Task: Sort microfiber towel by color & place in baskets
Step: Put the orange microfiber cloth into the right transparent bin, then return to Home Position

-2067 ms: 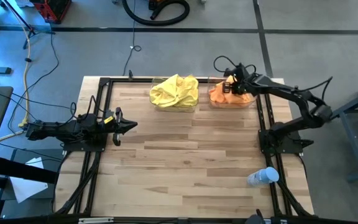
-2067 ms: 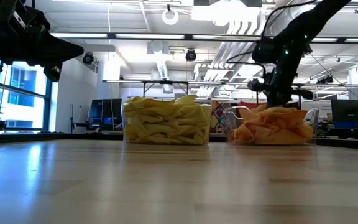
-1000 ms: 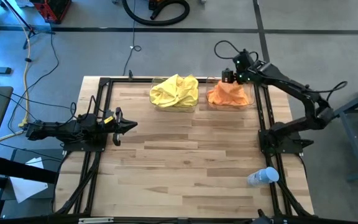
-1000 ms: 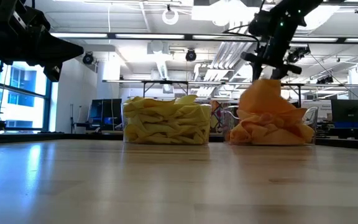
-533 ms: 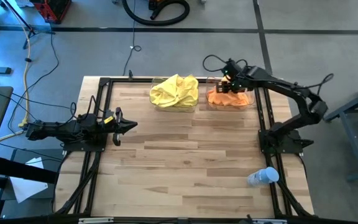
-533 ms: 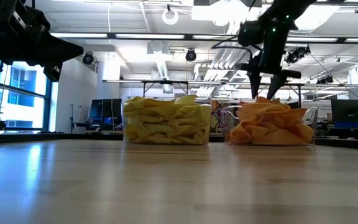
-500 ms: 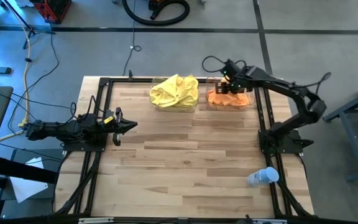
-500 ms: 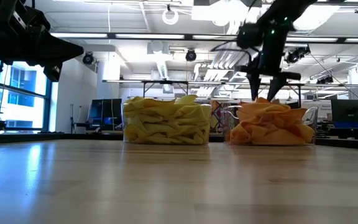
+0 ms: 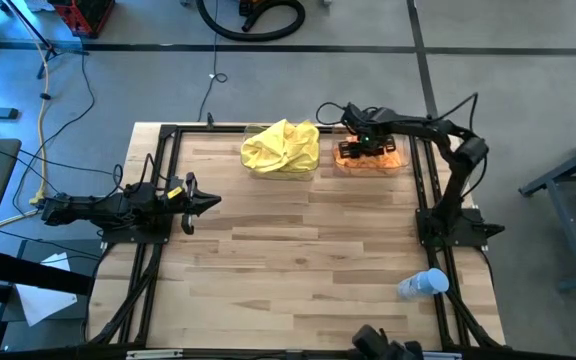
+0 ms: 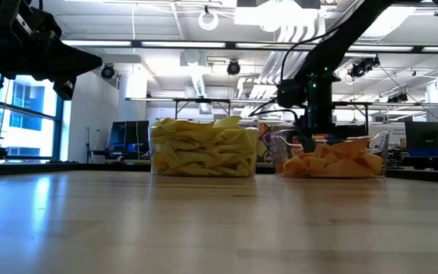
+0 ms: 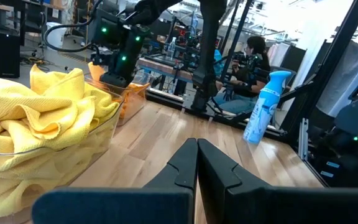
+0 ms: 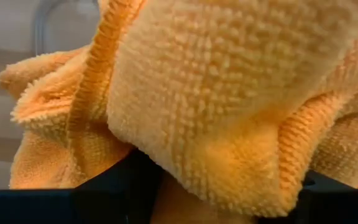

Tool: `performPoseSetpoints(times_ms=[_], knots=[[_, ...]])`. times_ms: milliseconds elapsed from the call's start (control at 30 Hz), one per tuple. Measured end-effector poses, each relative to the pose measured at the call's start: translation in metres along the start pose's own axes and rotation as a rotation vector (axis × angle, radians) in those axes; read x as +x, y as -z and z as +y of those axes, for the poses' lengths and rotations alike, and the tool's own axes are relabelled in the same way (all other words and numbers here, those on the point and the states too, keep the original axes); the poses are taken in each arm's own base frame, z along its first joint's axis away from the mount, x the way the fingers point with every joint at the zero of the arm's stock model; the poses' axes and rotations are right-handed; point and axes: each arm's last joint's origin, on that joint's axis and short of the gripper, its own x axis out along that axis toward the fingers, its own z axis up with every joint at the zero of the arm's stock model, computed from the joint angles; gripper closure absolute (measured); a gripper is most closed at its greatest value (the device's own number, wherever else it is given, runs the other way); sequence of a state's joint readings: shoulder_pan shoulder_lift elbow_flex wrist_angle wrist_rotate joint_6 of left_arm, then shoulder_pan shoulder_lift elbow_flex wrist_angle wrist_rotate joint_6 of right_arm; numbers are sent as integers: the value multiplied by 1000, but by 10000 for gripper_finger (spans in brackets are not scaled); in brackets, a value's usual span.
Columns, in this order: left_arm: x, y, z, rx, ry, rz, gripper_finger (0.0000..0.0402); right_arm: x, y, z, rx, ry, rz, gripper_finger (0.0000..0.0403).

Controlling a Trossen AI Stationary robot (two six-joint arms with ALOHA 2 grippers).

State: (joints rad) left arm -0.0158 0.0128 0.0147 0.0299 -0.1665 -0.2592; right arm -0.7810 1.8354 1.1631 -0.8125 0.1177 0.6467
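Yellow microfiber towels are heaped in the left clear basket at the table's far edge. Orange towels fill the right basket beside it. My right gripper is open and sunk from above into the orange pile. My left gripper is shut and hovers near the table's left edge with nothing in it. It points across the table toward the right edge. My right gripper presses down on the orange pile from above with its fingers spread apart. A thick fold of orange towel bulges between them, its hemmed edge running up beside one finger. The pile lies squashed inside the basket, about level with its rim.
A light-blue and white spray bottle stands upright near the table's right edge, toward the front. Black frame rails run along both sides of the table. A dark shape shows at the near edge. The wooden middle of the table is bare.
A second ago an orange towel stood drawn up in a peak under my right gripper. It has since dropped back onto the pile. The gripper has moved a little toward the table's left edge and gone down into the basket, flattening the pile.
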Motion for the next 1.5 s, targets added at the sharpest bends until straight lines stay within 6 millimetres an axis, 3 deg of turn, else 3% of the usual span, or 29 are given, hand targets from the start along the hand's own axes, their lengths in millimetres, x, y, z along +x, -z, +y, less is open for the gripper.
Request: performPoseSetpoints(times_ms=[167,400,667,833,933,1100,1300,1400,1500], knots=[[0,0,0,0,0,0,401,-15,1,-4,24,-33,-33,190],[0,0,0,0,0,0,401,-70,14,-19,103,-113,-121,190],[0,0,0,0,-1,0,401,-132,45,-38,167,-169,-297,190],[0,0,0,0,-1,0,401,-155,68,-33,109,-263,-353,190],[0,0,0,0,0,0,401,-163,82,-18,-49,-363,-352,190],[0,0,0,0,-1,0,402,-180,120,23,-419,-549,-444,200],[0,0,0,0,0,0,401,-183,152,36,-816,-471,-537,220],[0,0,0,0,0,0,402,-179,163,41,-874,-473,-576,253],[0,0,0,0,0,0,402,-171,182,50,-1026,-530,-612,319]])
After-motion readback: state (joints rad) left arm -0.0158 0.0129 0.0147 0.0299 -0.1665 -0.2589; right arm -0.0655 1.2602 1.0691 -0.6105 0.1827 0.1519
